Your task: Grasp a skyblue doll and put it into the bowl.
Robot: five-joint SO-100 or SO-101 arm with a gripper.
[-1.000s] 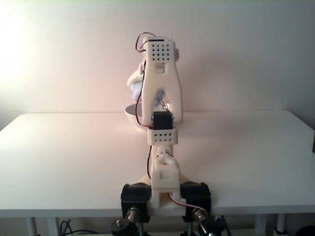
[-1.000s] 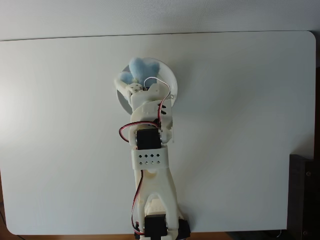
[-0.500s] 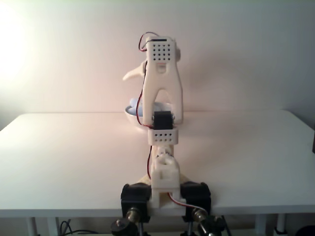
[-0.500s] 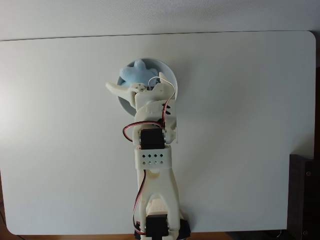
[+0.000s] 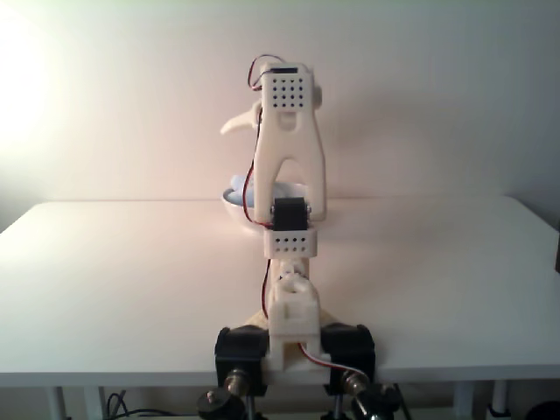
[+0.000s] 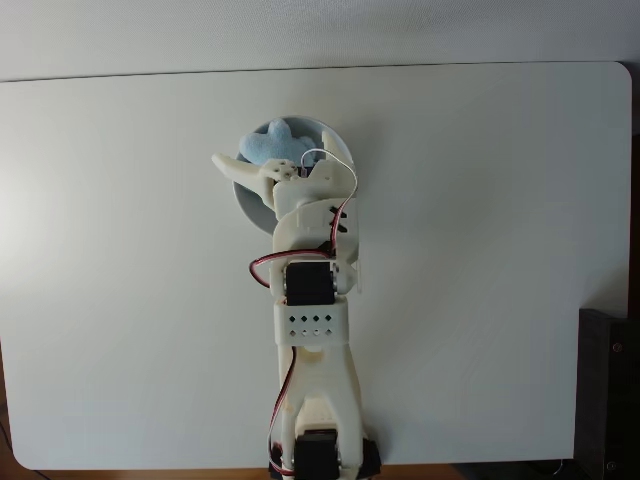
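The skyblue doll [image 6: 270, 146] lies inside the white bowl [image 6: 342, 152] at the far middle of the table. In a fixed view from the front, a bit of the doll [image 5: 235, 185] shows above the bowl's rim [image 5: 230, 202], behind the arm. My gripper [image 6: 255, 166] hangs over the bowl's near side, open, with one finger [image 6: 228, 167] swung out to the left and nothing between the jaws. From the front, that finger [image 5: 236, 126] sticks out left of the upper arm, well above the bowl. The other finger is hidden by the arm.
The white table [image 6: 480, 250] spreads wide on both sides of the arm. A dark object [image 6: 608, 390] stands off the table's right edge. The arm's base [image 5: 293, 346] is clamped at the front edge.
A second ago my gripper held the doll above the bowl. It has opened, the doll has dropped into the bowl, and the arm has drawn back slightly.
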